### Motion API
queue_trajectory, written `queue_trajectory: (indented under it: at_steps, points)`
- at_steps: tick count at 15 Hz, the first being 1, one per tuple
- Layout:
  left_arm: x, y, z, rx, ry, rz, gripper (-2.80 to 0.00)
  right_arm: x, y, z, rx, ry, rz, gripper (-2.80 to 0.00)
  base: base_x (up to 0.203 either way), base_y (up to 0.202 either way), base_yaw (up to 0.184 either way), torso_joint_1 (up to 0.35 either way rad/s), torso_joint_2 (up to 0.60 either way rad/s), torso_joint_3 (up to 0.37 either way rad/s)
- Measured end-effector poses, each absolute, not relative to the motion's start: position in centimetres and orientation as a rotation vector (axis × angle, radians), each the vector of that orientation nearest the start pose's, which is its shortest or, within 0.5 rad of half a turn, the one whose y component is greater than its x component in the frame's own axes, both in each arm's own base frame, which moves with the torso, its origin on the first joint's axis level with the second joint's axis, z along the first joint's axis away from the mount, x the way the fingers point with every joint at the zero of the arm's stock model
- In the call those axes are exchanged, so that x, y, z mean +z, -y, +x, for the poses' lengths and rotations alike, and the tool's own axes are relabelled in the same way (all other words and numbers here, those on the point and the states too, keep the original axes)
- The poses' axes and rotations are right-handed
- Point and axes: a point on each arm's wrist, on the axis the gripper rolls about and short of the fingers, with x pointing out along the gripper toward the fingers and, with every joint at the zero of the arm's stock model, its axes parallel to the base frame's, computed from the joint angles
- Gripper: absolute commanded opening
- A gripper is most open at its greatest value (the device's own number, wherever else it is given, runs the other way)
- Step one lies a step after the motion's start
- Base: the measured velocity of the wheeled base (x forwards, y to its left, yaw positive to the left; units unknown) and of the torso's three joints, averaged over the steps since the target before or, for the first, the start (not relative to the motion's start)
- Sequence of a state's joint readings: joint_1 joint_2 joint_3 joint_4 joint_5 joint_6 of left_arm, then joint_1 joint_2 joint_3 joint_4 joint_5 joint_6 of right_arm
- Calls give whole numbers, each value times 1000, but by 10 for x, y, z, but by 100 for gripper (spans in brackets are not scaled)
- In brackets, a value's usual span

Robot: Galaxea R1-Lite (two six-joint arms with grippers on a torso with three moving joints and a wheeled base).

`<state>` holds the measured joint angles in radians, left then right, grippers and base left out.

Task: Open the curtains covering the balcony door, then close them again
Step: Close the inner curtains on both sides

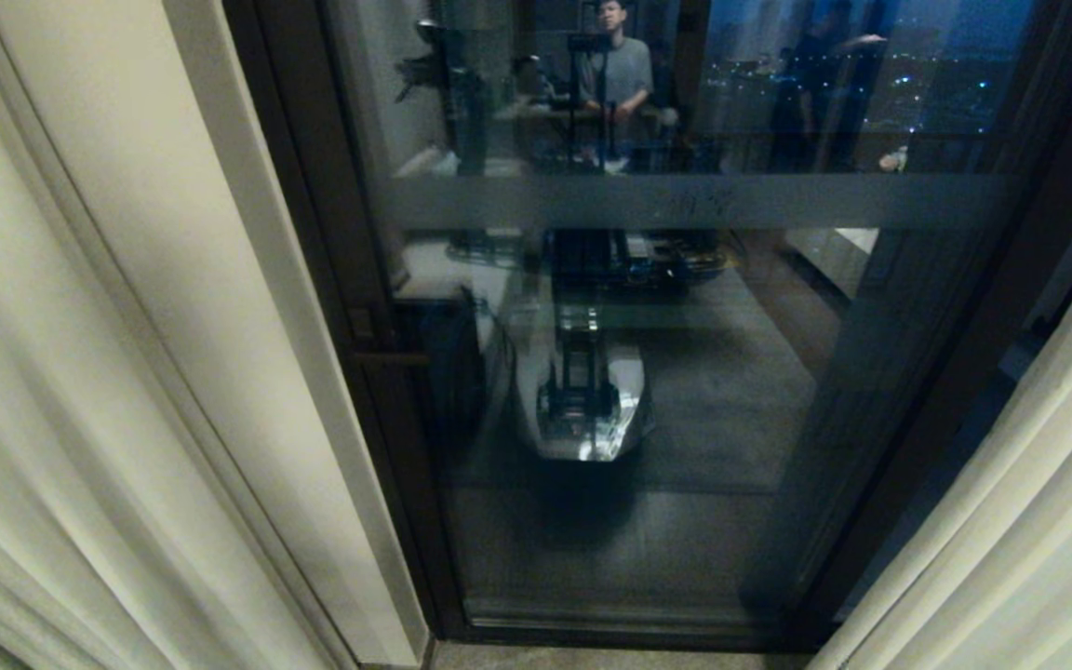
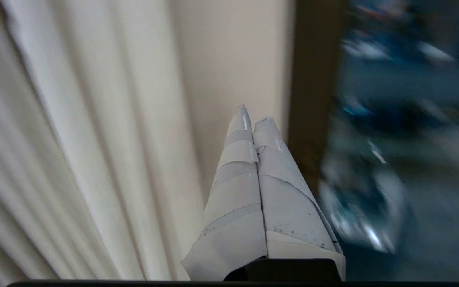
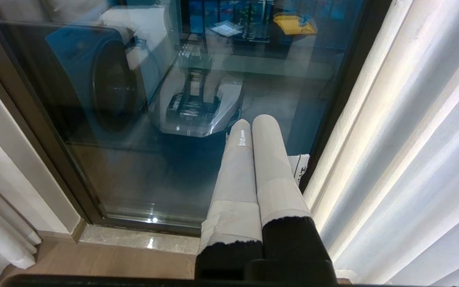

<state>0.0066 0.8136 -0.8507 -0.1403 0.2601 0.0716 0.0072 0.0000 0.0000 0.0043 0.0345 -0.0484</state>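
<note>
1. Currently the balcony door (image 1: pixel 685 391) stands uncovered in the middle, so I judge that the opening is done and the closing is the step in hand.
2. One of the curtains, the left curtain panel (image 1: pixel 61 419), hangs gathered at the left of the door, with a cream wall strip (image 1: pixel 164 233) between it and the dark frame; the right curtain panel (image 1: pixel 1011 540) hangs gathered at the right.
3. The left claw (image 2: pixel 252 115) has its taped fingers pressed together and holds nothing; it points near the left panel's pleats without touching them.
4. The right claw (image 3: pixel 253 123) is also pressed together and empty, aimed low at the glass beside the right panel.
5. To do the step well, the left claw should part, take the panel's inner hem and pull it sideways slowly and evenly.
6. No containers are visible, only reflections in the glass.
</note>
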Motion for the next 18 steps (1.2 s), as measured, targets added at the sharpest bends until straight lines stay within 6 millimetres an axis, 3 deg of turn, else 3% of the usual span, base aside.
queue_trajectory:
  at_steps: [5, 10, 11, 18]
  points:
    - [354, -27, 147, 528, 245, 28, -280, 75, -1, -23, 42, -3, -48, -280, 0, 0, 0, 0, 0, 0]
    - [360, -62, 204, 660, 238, 41, -280, 75, -1, -23, 42, -3, -48, -280, 0, 0, 0, 0, 0, 0]
    - [358, -66, 212, 670, 228, 41, 0, 75, -1, -23, 42, -3, -48, -280, 0, 0, 0, 0, 0, 0]
    - [344, -77, 241, 689, 166, 35, 0, 75, -1, -23, 42, -3, -48, -280, 0, 0, 0, 0, 0, 0]
